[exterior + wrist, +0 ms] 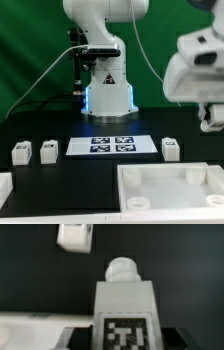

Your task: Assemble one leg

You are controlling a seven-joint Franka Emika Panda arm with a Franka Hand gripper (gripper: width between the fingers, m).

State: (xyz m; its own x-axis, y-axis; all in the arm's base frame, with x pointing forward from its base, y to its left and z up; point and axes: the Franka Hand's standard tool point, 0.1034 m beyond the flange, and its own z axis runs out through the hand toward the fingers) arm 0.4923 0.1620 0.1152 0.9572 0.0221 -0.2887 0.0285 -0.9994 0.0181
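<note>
In the wrist view my gripper (124, 338) is shut on a white square leg (124, 303). The leg bears a black-and-white marker tag and ends in a rounded screw tip (122, 268) that points away from the jaws. The dark fingers (82, 336) press on both sides of the leg. A second white square-edged part (75, 236) lies blurred on the black table beyond the tip. In the exterior view the arm's white hand (200, 62) is high at the exterior view's right, blurred, and the leg is hard to make out there.
The large white tabletop (170, 190) lies at the front right, and its edge shows in the wrist view (30, 328). The marker board (111, 146) lies mid-table. Small white parts sit at the left (20, 152), (48, 150) and right (171, 148). The robot base (105, 85) stands behind.
</note>
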